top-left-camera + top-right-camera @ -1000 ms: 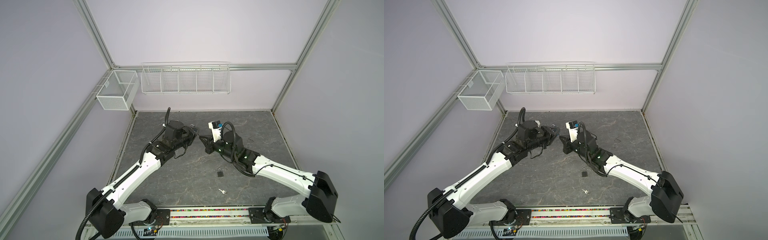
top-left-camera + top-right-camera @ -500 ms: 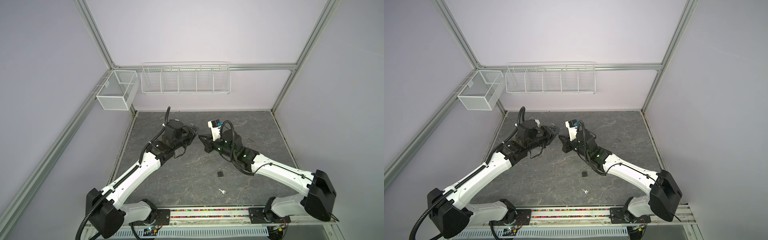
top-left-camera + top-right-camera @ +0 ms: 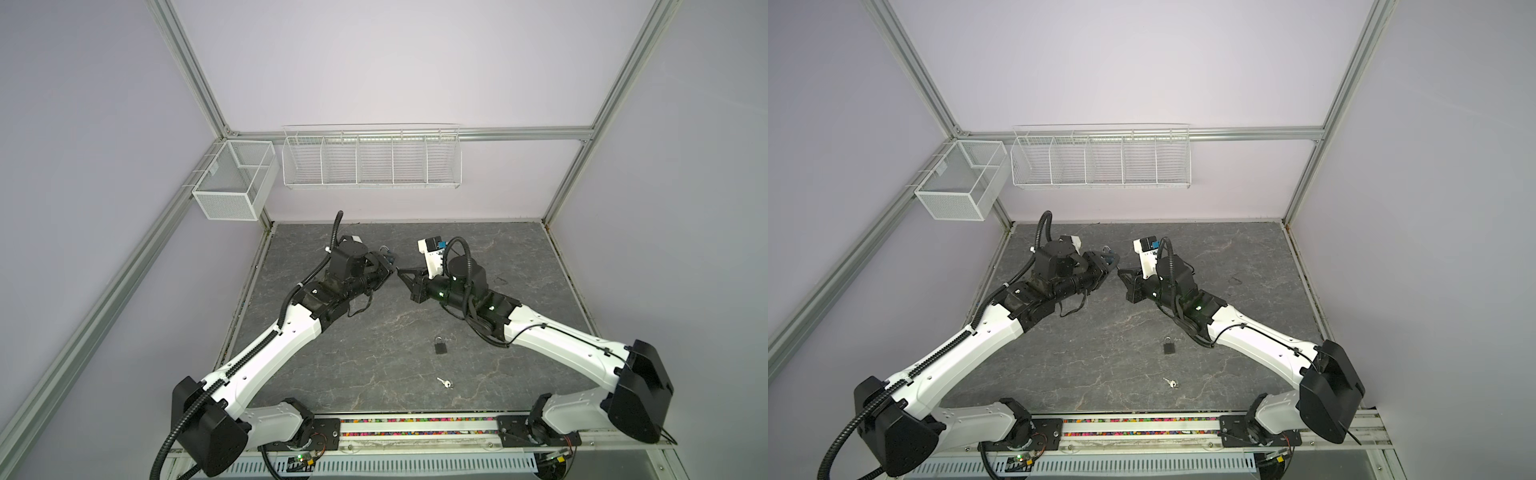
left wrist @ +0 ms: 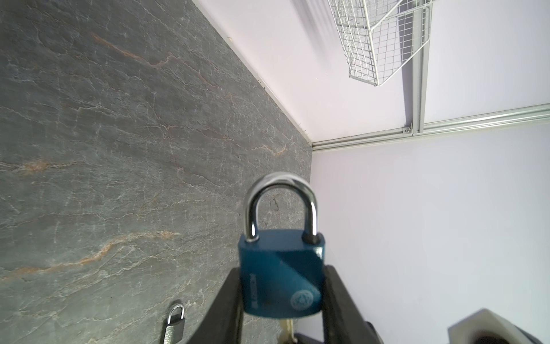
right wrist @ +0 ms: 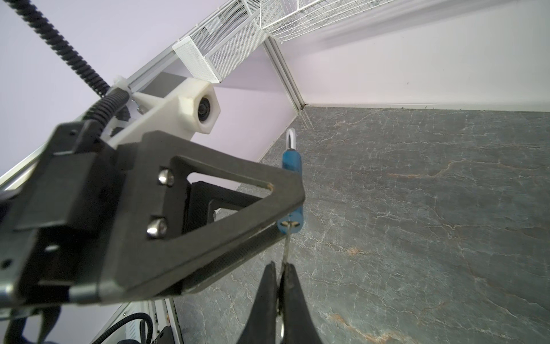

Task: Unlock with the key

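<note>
My right gripper (image 5: 281, 269) is pinched tight on the key (image 5: 286, 247), and the key's tip meets the keyway in the bottom face of the blue padlock (image 4: 281, 277). My left gripper (image 4: 281, 297) clamps that padlock's body by its two sides, with both legs of the shackle (image 4: 279, 190) seated. The two grippers meet above the table (image 3: 498, 249), toward its back. Nearer the front lie a grey padlock (image 3: 440, 345) and, closer still, a spare key (image 3: 444, 382), both well apart from my grippers.
</note>
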Controlling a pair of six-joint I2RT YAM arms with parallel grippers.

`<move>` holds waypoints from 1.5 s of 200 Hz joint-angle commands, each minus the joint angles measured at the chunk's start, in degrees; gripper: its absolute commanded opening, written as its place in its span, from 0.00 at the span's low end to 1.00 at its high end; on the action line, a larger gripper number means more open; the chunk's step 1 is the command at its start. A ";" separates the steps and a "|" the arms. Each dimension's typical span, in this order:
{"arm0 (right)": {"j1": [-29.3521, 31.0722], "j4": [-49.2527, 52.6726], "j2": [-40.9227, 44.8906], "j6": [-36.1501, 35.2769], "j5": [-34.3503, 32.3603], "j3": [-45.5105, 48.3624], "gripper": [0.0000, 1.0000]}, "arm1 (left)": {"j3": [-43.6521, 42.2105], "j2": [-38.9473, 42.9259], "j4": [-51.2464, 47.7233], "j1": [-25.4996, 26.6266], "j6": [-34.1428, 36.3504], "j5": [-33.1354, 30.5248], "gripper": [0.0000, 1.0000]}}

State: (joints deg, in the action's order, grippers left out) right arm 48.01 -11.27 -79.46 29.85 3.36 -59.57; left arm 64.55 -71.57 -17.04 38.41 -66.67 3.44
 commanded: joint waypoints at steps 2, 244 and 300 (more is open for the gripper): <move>-0.12 -3.26 1.55 0.70 -1.24 -1.61 0.06 | 1.28 0.85 0.15 2.99 1.58 3.82 0.10; 3.82 -1.61 1.19 -11.08 -9.42 0.81 0.06 | 3.65 2.30 -2.97 5.17 0.31 3.13 0.08; 5.56 -0.28 4.46 -16.25 -16.17 0.30 0.06 | 2.39 2.40 -3.33 5.18 0.01 2.56 0.08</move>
State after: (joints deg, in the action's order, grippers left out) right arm 53.12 -9.96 -76.60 17.85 -7.64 -58.26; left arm 65.43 -70.02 -19.35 41.34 -67.13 0.27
